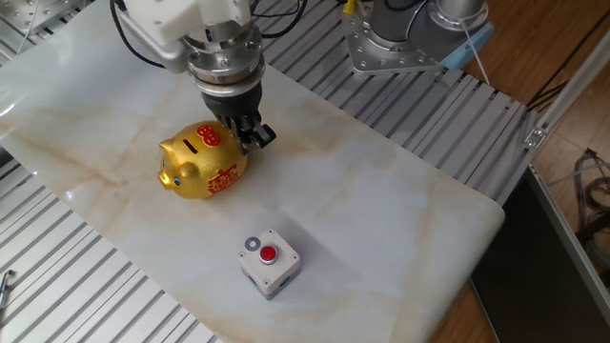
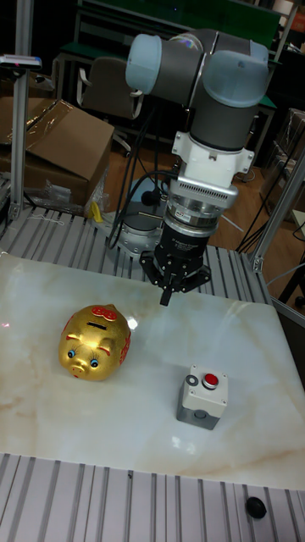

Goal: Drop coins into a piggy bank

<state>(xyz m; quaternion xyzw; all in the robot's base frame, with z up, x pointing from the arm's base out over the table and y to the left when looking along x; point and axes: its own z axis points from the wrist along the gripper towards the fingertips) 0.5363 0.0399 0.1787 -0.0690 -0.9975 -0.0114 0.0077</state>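
Note:
The gold piggy bank (image 1: 202, 160) with red patterns stands on the marble slab, its slot facing up; in the tall fixed view the piggy bank (image 2: 95, 341) faces the camera. My gripper (image 1: 254, 136) hangs just off the pig's rear right side, well above the slab. In the tall fixed view the gripper (image 2: 167, 296) has its fingers drawn to a single point, and nothing shows between them. One small grey coin (image 1: 252, 244) lies on top of the white button box (image 1: 271, 268), beside the red button (image 1: 269, 253).
The marble slab (image 1: 381, 191) rests on a ribbed metal table. My own base (image 1: 400, 38) stands at the back right. The slab's front edge drops off to the metal ribs, its right edge to the dark floor area. The button box (image 2: 203, 396) stands at front right of the pig.

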